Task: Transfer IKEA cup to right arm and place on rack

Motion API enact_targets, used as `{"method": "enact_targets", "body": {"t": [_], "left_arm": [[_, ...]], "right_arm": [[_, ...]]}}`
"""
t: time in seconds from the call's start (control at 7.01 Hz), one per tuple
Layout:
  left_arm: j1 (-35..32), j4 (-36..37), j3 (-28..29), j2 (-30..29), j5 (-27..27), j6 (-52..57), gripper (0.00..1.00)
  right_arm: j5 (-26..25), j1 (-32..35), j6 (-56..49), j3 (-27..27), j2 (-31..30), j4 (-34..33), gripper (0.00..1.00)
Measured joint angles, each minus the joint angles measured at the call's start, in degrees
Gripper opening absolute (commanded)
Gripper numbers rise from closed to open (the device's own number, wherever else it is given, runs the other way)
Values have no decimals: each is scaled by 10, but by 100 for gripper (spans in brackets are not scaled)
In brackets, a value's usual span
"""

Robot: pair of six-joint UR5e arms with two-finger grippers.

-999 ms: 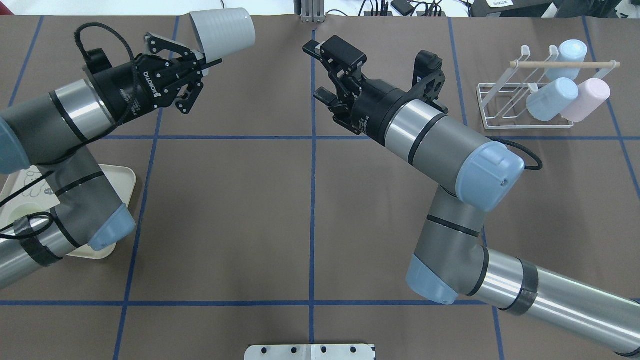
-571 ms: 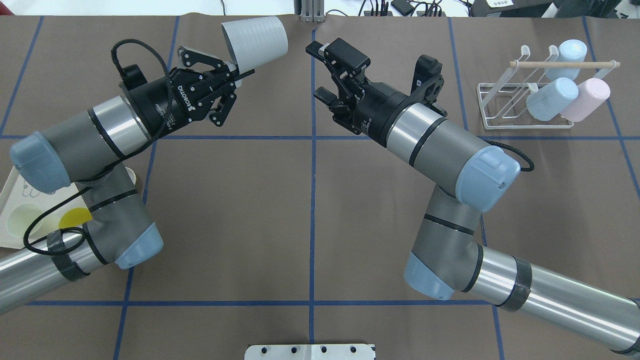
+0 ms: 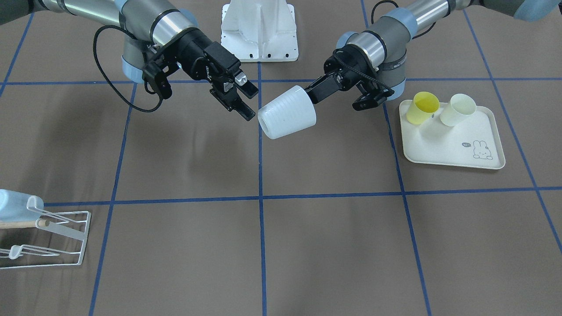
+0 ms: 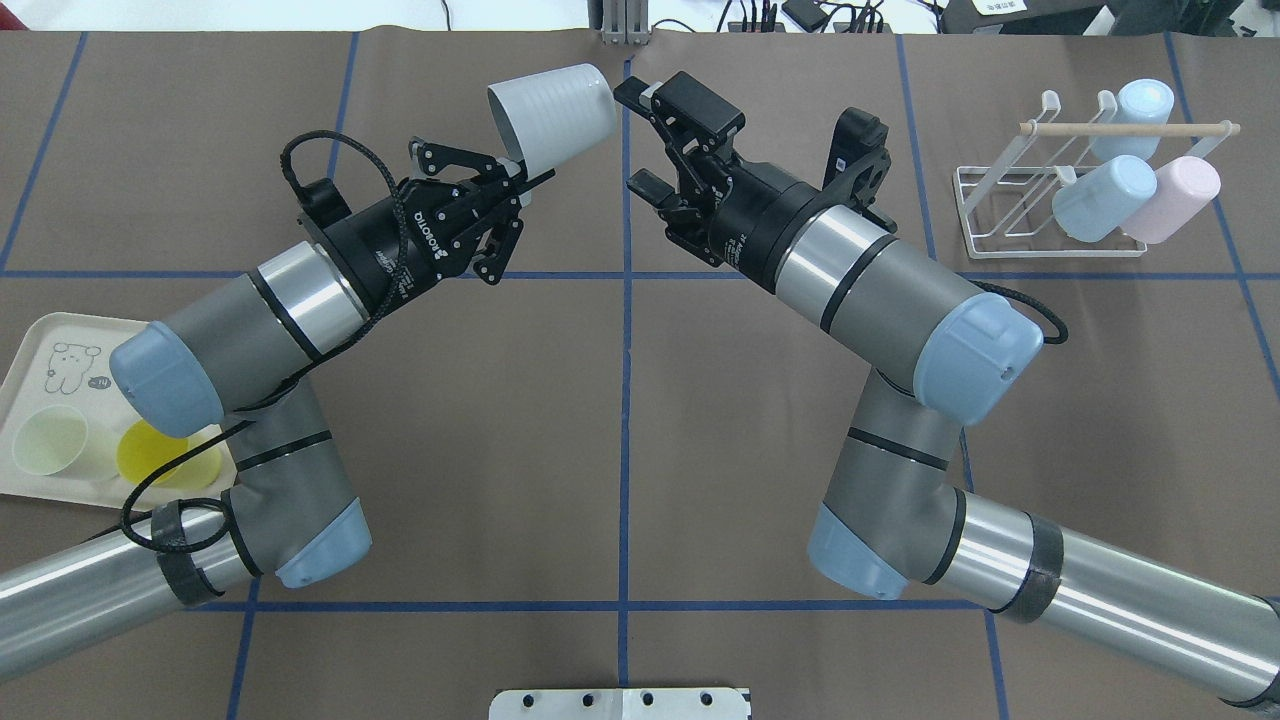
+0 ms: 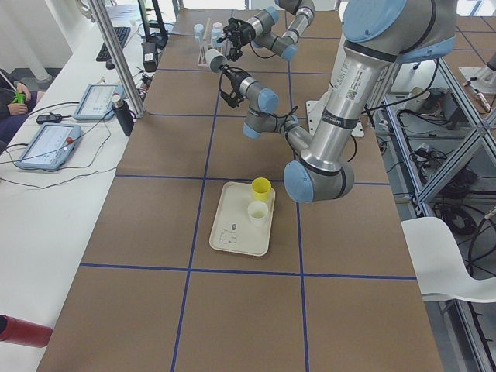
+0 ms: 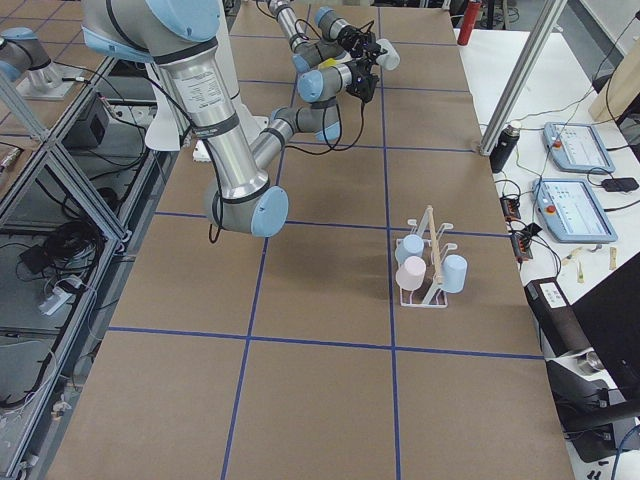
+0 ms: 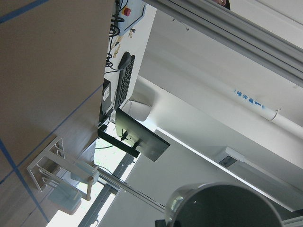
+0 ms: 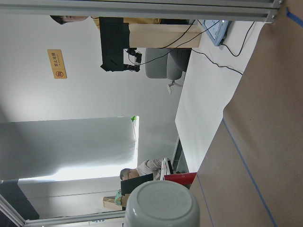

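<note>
Left fingers (image 3: 315,91): pinched together on the rim of the IKEA cup (image 4: 555,112).
Right fingers (image 4: 645,187): spread wide apart, with nothing between them.
Left gripper (image 4: 520,175): raised off the table and angled toward the middle of the workspace.
Right gripper (image 4: 632,140): raised to a similar height and angled back toward the left gripper, so the two face each other.
IKEA cup: white and ribbed, carried in the air on its side. Its mouth faces the left gripper and its base faces the right gripper. The front-facing view shows a narrow gap between the base and the lower right fingertip. In the overhead view the upper right fingertip meets the cup's outline, and contact cannot be judged.
Left arm (image 4: 250,330): reaches in from the robot's left, elbow bent.
Right arm (image 4: 880,290): reaches in from the robot's right, elbow bent.
Rack (image 4: 1048,102): white wire, on the robot's right side of the table, well apart from both grippers. A wooden dowel (image 4: 1120,128) lies across its prongs. It carries two light-blue cups (image 4: 1095,195) and a pink cup (image 4: 1185,195), all tilted.
Tray (image 3: 452,149): cream with a rabbit print, on the robot's left side. It holds a yellow cup (image 3: 422,106) and a pale cup (image 3: 458,109) side by side.
Table (image 4: 450,400): brown cover with a blue tape grid.
</note>
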Motion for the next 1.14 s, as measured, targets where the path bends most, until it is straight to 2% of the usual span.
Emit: {"method": "enact_targets", "body": {"t": [1.14], "left_arm": [[30, 8, 3, -25, 10, 3, 0]], "right_arm": [[0, 1, -2, -1, -1, 1, 100]]}}
